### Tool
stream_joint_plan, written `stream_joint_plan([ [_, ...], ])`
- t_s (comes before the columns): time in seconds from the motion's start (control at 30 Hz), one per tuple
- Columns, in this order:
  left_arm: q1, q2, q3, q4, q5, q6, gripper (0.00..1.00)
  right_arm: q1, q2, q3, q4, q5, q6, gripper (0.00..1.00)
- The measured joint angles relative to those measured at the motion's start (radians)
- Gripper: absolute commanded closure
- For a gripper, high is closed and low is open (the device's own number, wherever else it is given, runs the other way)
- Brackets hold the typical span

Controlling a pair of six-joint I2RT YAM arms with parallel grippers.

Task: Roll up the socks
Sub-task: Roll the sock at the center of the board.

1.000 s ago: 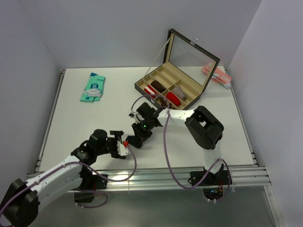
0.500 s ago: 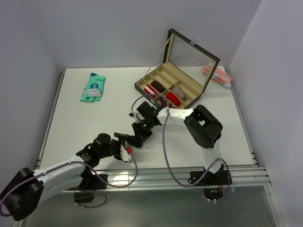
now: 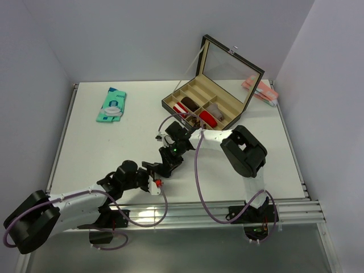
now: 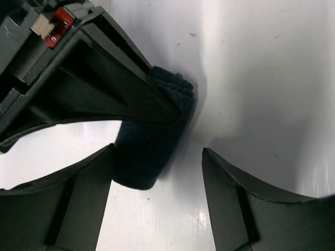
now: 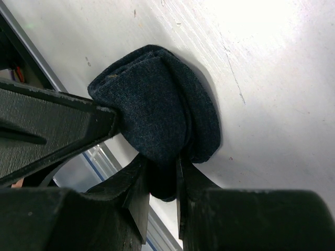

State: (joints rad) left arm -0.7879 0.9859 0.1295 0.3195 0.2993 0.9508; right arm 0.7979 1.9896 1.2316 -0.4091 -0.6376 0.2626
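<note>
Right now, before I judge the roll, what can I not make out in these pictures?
- Right wrist view: the sock's lower edge, pinched inside the right pincer.
- Left wrist view: part of the sock, covered by a finger of the right pincer; the left pincer stands open around it.
- Top view: the sock, lost under both dark pincers.
- Top view: the print on the green packet, too small to read.
</note>
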Motion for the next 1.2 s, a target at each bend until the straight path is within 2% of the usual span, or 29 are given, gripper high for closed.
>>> stream_joint_plan([
  [0.3,-0.007,0.13,0.113,-0.01,0.003,-0.01,0.34,-0.001,-0.001,-0.005,0.005,-0.006,-0.01,1.0],
  [0.4,-0.007,0.16,0.163,-0.071,0.017,-0.013,0.37,-0.007,-0.008,-0.016,0.008,-0.009,-0.014,1.0],
  [0.63,-0.008,0.21,0.231,-0.194,0.04,0.006,0.38,-0.018,-0.019,-0.036,0.016,-0.021,-0.022,1.0],
  [0.87,-0.008,0.285,0.287,-0.233,0.043,0.024,0.4,-0.025,-0.023,-0.046,0.02,-0.03,-0.026,1.0],
  [1.1,-0.008,0.332,0.338,-0.276,0.057,0.034,0.51,-0.039,-0.047,-0.085,0.041,-0.036,-0.019,1.0],
  [1.2,-0.009,0.347,0.355,-0.291,0.074,0.042,0.53,-0.043,-0.07,-0.119,0.063,-0.034,-0.01,1.0],
])
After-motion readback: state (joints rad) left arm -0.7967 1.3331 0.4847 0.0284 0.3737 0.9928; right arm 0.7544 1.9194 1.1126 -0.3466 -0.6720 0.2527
